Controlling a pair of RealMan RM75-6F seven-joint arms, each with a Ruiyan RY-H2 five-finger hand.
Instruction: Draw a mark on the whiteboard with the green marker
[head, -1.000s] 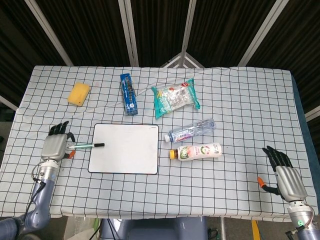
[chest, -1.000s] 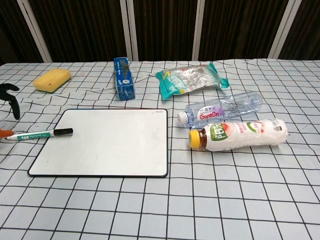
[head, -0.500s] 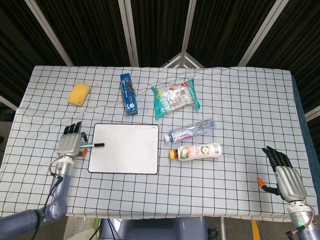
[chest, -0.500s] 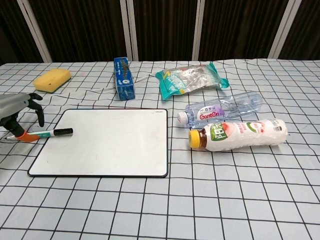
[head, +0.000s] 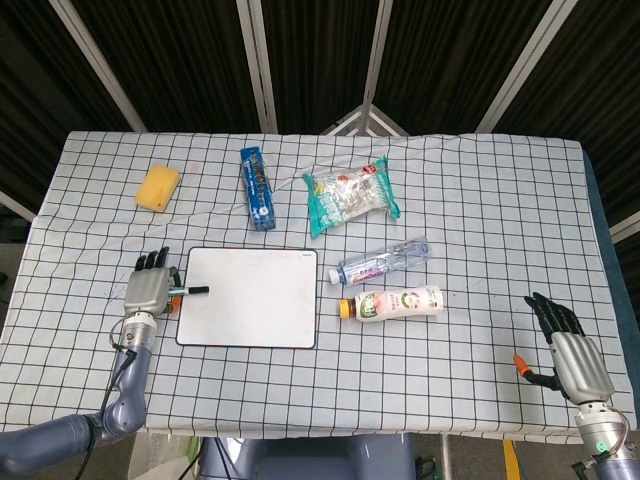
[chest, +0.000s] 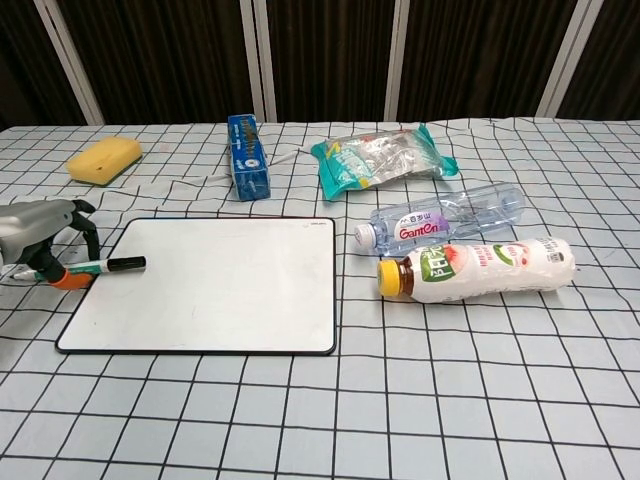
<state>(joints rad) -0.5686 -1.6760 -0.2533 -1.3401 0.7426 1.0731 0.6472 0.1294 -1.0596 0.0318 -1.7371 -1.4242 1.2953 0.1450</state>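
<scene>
The white whiteboard (head: 250, 297) (chest: 205, 285) lies flat at the front left of the checked table. The green marker (head: 188, 291) (chest: 105, 266) lies across the board's left edge, its black cap on the board. My left hand (head: 150, 286) (chest: 45, 238) is over the marker's rear end, fingers closing around it, with the orange thumb tip against the barrel. My right hand (head: 565, 350) rests at the table's front right edge with fingers spread and nothing in it, seen only in the head view.
A yellow sponge (head: 158, 187) (chest: 103, 159) lies far left, with a blue pack (head: 257, 187) (chest: 247, 168) and a snack bag (head: 350, 197) (chest: 385, 157) behind the board. A water bottle (head: 385, 260) (chest: 450, 217) and a drink bottle (head: 392, 302) (chest: 475, 269) lie to its right.
My left hand has moved right, from the table's left margin to over the marker's rear end. The marker, board and right hand have not moved.
</scene>
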